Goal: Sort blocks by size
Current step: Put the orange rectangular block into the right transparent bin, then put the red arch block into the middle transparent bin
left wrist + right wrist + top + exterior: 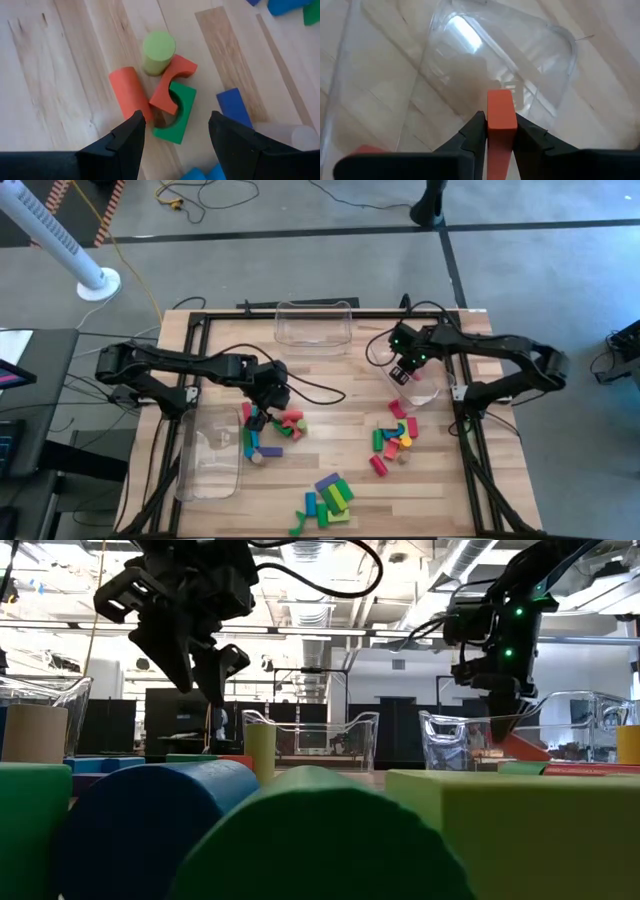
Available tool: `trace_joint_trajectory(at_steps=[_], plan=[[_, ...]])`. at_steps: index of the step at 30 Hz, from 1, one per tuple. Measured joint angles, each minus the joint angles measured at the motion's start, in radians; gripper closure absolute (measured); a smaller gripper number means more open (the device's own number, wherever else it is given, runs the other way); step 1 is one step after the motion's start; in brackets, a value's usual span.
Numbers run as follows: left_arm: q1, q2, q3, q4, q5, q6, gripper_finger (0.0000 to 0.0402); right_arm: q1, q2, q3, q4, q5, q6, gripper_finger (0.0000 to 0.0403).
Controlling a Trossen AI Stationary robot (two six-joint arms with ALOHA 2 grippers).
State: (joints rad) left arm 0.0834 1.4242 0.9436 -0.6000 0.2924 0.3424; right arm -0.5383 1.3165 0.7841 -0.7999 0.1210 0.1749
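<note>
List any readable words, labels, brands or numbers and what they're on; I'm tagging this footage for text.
None can be read: the blocks, the bins, the table and both grippers, left and right, show no lettering.

Red bar (500,122) claw-held, coloured blocks (395,438) scattered in clusters

Matt wooden table (440,480), clear plastic bin (313,328)
</note>
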Motion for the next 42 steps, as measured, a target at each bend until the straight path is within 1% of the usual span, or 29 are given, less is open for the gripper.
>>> trace_joint_trajectory(at_steps=[14,17,25,29,42], plan=[[0.0,0.0,0.0,0.026,-0.004,0.015,0.0191,-0.006,0.012,0.0,0.025,-0.015,-0.019,0.0288],[0.0,0.0,0.0,0.027,-0.003,0.015,0.0191,-0.006,0.012,0.0,0.035,-0.016,-0.019,0.0276],[0.0,0.0,0.0,0.026,-0.003,0.011,0.0191,-0.006,0.012,0.0,0.047,-0.018,-0.022,0.0217],[0.0,0.0,0.0,0.026,-0.003,0.009,0.0191,-0.006,0.012,0.0,0.057,-0.018,-0.025,0.0198],[0.0,0.0,0.0,0.03,-0.003,0.009,0.0191,-0.006,0.011,0.006,0.09,-0.017,-0.034,0.0193]])
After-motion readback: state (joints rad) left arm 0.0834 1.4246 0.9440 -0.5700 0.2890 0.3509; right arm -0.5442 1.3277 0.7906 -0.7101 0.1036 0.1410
